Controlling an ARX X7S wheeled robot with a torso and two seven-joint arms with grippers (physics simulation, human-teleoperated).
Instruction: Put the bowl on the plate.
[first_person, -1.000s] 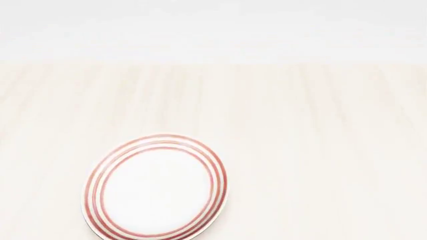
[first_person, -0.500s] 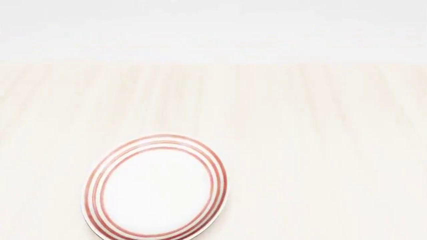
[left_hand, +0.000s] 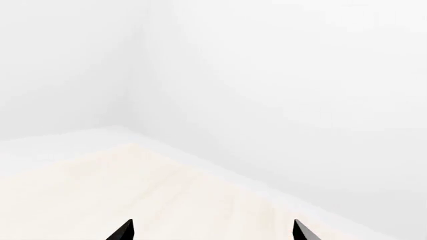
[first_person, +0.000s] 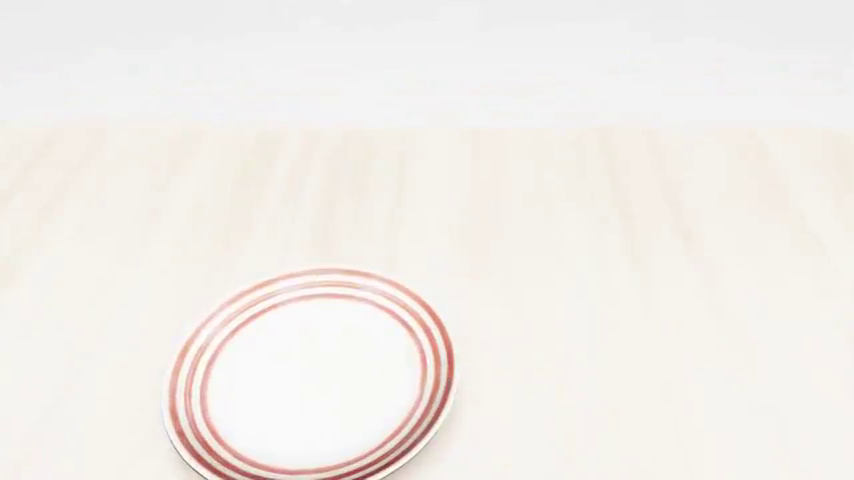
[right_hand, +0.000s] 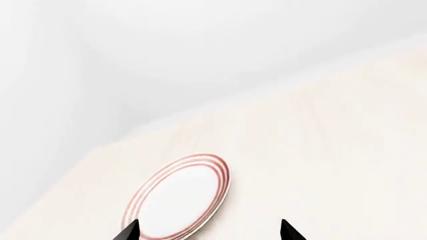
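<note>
The plate, white with red rings round its rim, lies near the front left of the pale wooden table in the head view. It shows too in the right wrist view as the plate, just ahead of my right gripper, whose dark fingertips stand wide apart with nothing between them. My left gripper is open too, over bare table with nothing between its tips. The bowl is out of view. Neither gripper shows in the head view.
The pale wooden table reaches back to a white wall. In the left wrist view a table edge runs near a corner of the white walls.
</note>
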